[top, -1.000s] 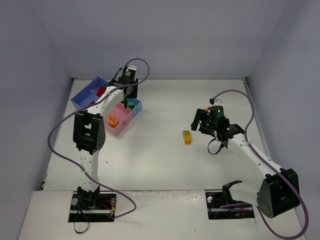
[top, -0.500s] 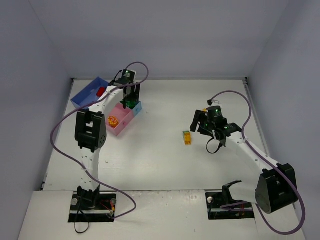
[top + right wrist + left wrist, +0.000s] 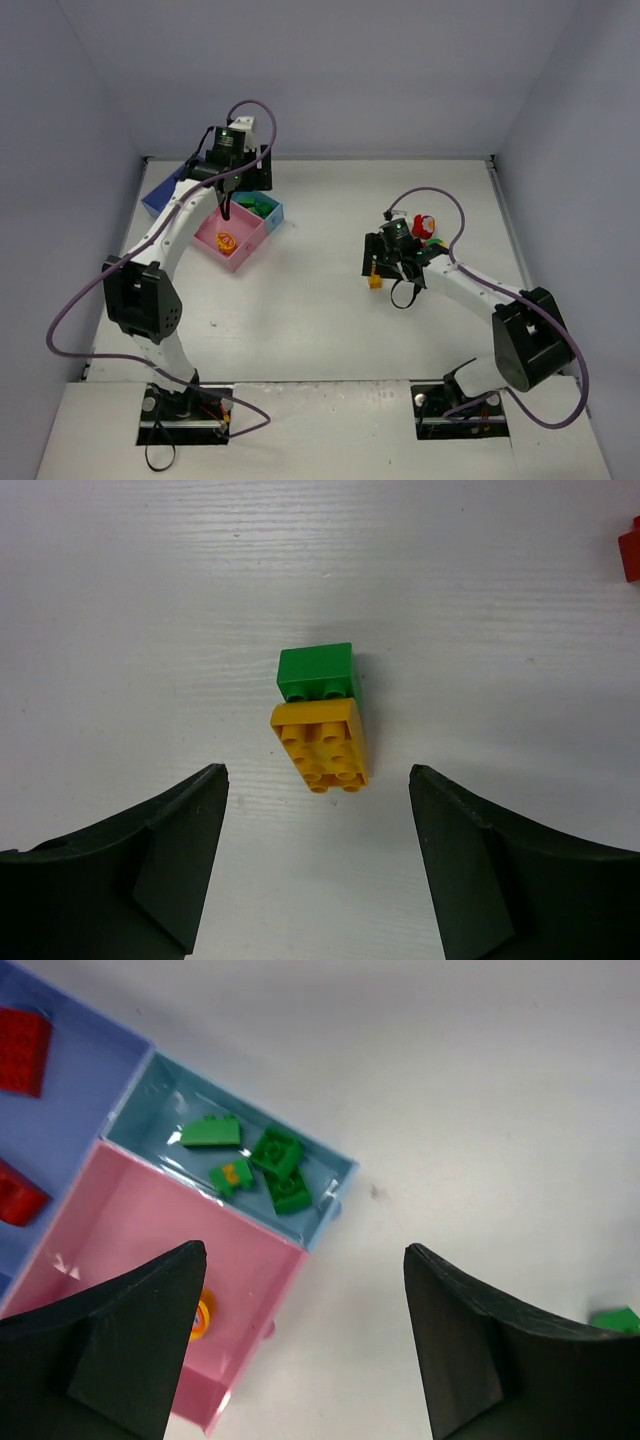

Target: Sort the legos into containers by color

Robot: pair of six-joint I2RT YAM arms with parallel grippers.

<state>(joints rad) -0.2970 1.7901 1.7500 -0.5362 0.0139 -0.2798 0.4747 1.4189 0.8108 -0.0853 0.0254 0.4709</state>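
R arm (image 3: 466, 288) bent low, fingers (image 3: 160, 865) (spread) over yellow-green lego stack (image 3: 320, 735).

A white table (image 3: 320, 310) forms the floor of a small enclosure; its top is matte, and close up in the right wrist view it carries a fine horizontal grain (image 3: 150, 570); in the left wrist view a small dark speck (image 3: 375, 1192) sits on the pale surface. Three plain walls close it in: a back wall (image 3: 320, 70), a left wall (image 3: 50, 220) and a right wall (image 3: 585, 150), all pale lavender-grey; from overhead the side walls spread outward toward the near edge. A thin dark seam (image 3: 320, 157) runs where the table meets the back wall; toward the bottom a crosswise joint (image 3: 320, 381) sets off a near strip (image 3: 320, 430) of the same white. The light is soft and even; shadows on the table are faint and blurred at the edges.
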